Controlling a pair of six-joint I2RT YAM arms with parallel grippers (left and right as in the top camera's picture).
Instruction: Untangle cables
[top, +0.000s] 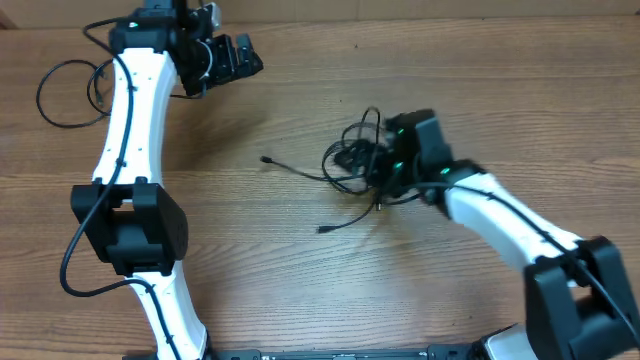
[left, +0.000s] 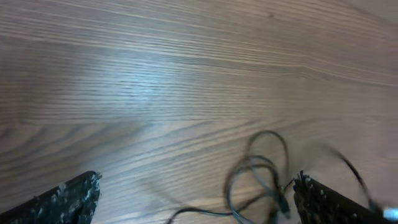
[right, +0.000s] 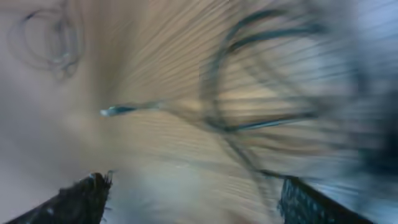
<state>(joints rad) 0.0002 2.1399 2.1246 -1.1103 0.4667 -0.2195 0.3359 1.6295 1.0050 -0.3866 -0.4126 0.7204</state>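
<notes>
Where the right gripper (top: 378, 162) reaches in, the cables (top: 352, 158) lie as a small black knot of thin loops on the wooden table (top: 300, 290). Two loose ends with small plug tips trail left of the knot. The right gripper's fingers stand wide apart, though blurred. Well left of the knot, the left gripper (top: 243, 56) gapes wide, holding nothing.
</notes>
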